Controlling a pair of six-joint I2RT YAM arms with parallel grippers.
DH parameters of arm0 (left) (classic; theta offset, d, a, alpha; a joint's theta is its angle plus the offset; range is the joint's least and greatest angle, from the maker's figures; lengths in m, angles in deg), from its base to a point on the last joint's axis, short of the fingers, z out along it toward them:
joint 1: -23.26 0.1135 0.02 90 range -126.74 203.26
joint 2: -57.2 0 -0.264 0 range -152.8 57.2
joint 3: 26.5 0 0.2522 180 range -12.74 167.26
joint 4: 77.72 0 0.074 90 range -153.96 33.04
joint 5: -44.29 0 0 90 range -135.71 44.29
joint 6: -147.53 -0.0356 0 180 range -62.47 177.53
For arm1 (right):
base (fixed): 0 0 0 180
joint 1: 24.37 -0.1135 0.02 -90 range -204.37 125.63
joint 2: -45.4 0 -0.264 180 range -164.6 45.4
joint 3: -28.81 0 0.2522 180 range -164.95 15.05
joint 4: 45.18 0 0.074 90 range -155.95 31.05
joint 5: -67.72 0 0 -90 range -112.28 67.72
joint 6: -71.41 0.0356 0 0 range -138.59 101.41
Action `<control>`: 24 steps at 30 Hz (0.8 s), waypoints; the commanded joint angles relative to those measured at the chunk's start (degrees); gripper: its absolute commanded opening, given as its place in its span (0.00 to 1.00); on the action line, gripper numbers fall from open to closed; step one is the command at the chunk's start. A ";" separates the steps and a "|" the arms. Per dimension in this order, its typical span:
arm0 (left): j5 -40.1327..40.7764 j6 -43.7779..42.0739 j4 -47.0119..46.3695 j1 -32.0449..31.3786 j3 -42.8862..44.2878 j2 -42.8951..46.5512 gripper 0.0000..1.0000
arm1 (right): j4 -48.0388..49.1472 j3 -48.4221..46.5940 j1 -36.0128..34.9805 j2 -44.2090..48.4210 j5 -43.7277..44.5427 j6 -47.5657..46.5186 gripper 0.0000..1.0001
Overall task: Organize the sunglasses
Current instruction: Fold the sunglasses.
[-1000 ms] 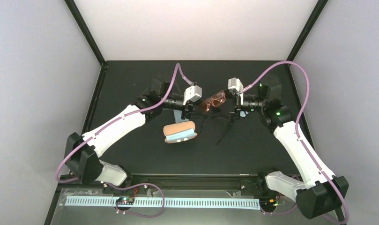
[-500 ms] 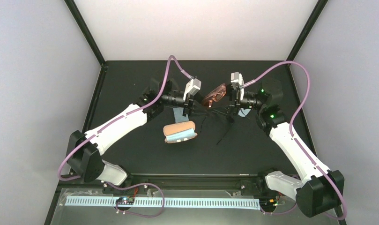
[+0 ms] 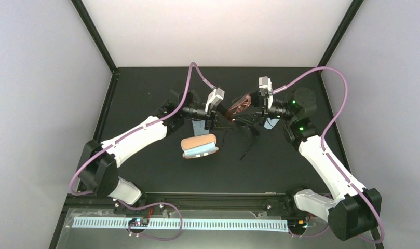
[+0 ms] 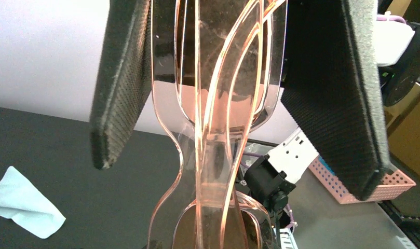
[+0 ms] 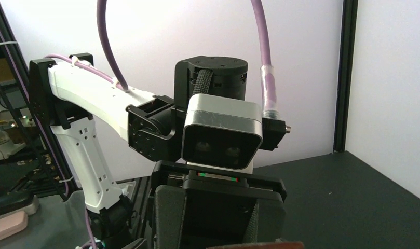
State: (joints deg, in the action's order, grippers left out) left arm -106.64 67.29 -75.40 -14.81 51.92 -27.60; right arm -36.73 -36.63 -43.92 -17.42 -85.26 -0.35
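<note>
Black tabletop point(image 3: 218, 174) fills the floor of a booth with pale walls, and both arms reach to the upper middle of the overhead view, where they meet nose to nose. Between them, lifted clear of the table, is the reddish-brown pair of sunglasses point(image 3: 240, 105). The left gripper point(image 3: 223, 115) has this pair: in its wrist view the dark pads point(image 4: 122, 88) sit on either side of the translucent frame and appear pressed against it, with the thin arms seemingly folded in behind the lenses. The right gripper point(image 3: 249, 111) is at the other end of the frame, but its own camera shows only the left wrist facing it and a sliver of brown at the bottom edge, so I cannot tell whether its fingers are apart or together. The black pair point(image 3: 249, 145) lies on the table just below the grippers, one thin arm sticking out. An open tan case point(image 3: 199, 146) waits below the left wrist, and a light blue cloth point(image 3: 270, 123) lies under the right one. Neither pair is stowed, so most of the tidying looks to be ahead.
</note>
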 commanded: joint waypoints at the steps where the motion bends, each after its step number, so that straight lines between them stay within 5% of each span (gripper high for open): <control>1: -1.26 1.61 -4.11 0.03 0.07 -0.64 0.34 | 2.94 0.43 -0.24 0.30 0.13 0.83 0.63; 19: -1.69 5.18 -9.28 0.03 -2.08 -1.69 0.37 | 3.53 -0.11 -0.22 -0.49 -0.90 2.49 0.34; 24: -1.70 5.20 -9.52 0.07 -2.45 -1.57 0.50 | 1.38 -0.88 -0.19 -0.60 -0.83 0.77 0.29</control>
State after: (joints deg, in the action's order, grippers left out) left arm -108.32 70.99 -82.94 -14.96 50.00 -28.45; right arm -35.37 -36.63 -43.92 -17.82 -85.44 3.10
